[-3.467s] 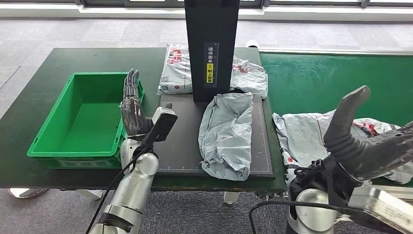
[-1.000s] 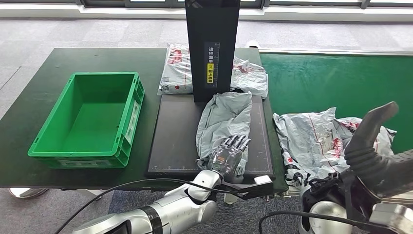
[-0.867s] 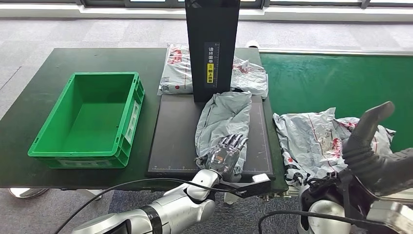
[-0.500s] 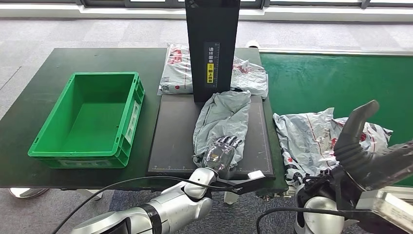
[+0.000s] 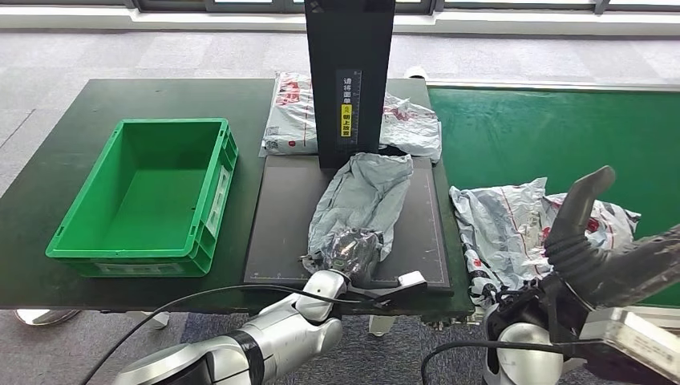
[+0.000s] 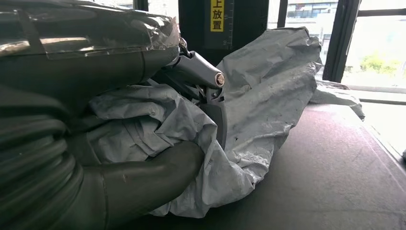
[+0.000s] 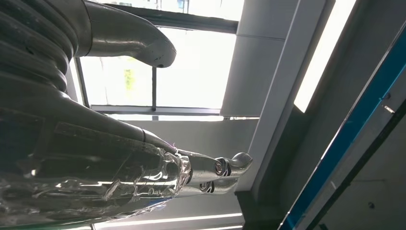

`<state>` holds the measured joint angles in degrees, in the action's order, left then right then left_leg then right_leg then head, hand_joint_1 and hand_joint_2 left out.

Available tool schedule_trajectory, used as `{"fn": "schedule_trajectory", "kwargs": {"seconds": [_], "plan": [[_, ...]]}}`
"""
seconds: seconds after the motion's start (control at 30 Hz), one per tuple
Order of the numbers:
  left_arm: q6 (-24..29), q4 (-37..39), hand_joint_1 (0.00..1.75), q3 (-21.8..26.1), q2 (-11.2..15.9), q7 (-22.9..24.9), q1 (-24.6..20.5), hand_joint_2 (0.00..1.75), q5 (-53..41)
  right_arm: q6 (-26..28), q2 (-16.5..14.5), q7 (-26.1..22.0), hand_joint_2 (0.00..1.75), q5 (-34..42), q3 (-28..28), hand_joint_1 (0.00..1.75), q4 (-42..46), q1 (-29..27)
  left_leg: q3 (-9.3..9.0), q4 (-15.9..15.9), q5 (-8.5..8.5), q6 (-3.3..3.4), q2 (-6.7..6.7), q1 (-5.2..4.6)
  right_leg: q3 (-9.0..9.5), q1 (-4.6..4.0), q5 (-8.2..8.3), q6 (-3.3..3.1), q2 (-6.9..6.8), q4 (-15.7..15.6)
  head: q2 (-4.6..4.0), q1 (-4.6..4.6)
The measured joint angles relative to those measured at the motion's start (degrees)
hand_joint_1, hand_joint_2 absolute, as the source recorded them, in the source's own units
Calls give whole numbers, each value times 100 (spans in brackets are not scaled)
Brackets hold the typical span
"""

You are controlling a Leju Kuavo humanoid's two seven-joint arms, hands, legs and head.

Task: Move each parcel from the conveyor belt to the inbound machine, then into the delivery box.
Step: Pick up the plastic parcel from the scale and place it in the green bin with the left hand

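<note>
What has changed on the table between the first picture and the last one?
The left hand left the green box, crossed to the grey parcel on the black machine plate and closed on its near end, bunching it toward the box side. The right hand stays raised and open; the parcels on the right have shifted a little to the left.

A dark green table (image 5: 64, 188) stands on a grey carpet floor (image 5: 160, 52). A black cable (image 5: 184, 303) hangs in a loop in front of the near edge of the table, and another black cable (image 5: 449, 346) curves low on the right side. A bright strip of windows (image 5: 481, 6) runs along the far side. In the right wrist view there are a window (image 7: 191, 67), a pale pillar (image 7: 268, 72) and a blue bar (image 7: 344, 139).
</note>
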<state>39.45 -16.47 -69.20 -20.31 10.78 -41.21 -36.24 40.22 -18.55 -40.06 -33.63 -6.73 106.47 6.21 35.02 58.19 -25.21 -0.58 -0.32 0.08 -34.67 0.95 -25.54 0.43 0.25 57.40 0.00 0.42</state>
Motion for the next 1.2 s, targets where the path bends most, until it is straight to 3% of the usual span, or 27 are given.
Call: {"fn": "schedule_trajectory", "kwargs": {"seconds": [0.33,0.47,0.7,0.83,1.03,1.13,1.2], "plan": [[52,166,175,105,98,154,-55,175,-107,0,8,0,175,-22,-15,0,0,-68,0,0,0,0,-1,0,1,0,0,0,0,0,0,1],[52,72,175,305,206,412,-58,175,-795,0,10,0,175,-42,-21,0,8,-125,-1,0,1,0,0,0,1,0,0,0,0,0,0,0],[57,-661,175,1982,611,669,16,175,-3173,2,30,0,175,11,-15,0,197,-262,-2,0,2,-3,6,3,-3,-2,1,-1,5,3,0,0],[57,-1054,175,2969,811,588,32,175,-3533,2,39,0,175,27,-11,0,314,-326,-2,0,4,-6,4,6,-1,-5,1,-1,4,3,0,1],[57,-1325,175,3528,933,639,80,175,-3711,2,43,0,175,40,-10,0,381,-344,-2,0,5,-6,2,5,1,-4,1,-1,3,3,0,1],[57,-1400,175,3780,1098,1251,47,175,-4626,2,43,1,175,69,-1,0,453,-354,-1,0,5,-6,3,6,1,-5,1,-2,4,5,0,2],[57,-1364,175,3997,1357,1591,-103,175,-5100,2,43,1,175,80,8,0,508,-372,-5,-1,5,-7,18,8,-3,-8,5,-8,18,7,0,2]]}}
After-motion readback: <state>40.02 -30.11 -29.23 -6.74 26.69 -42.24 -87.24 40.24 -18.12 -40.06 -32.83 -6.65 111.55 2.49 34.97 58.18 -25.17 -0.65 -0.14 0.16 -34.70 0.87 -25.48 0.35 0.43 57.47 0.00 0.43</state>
